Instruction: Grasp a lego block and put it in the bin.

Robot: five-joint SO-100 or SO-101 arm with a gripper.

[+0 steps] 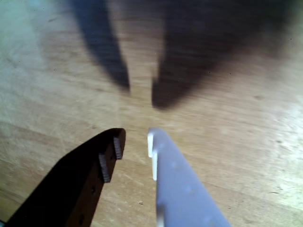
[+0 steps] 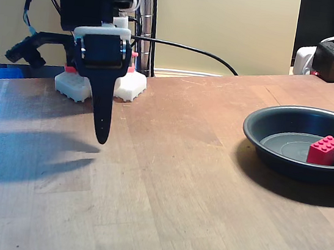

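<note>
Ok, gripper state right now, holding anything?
Gripper: slightly open, holding nothing; bare wooden table shows between the fingertips. The red brick lies in the dish.

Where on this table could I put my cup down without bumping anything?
The wide bare wood between the pincer and the bin, and the whole near edge. It is crowded at the arm's white base and the chargers behind the bin.

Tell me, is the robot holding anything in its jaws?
No, nothing. The gripper has a gap between its jaws with only bare table showing through. The red block sits in the dark dish.
</note>
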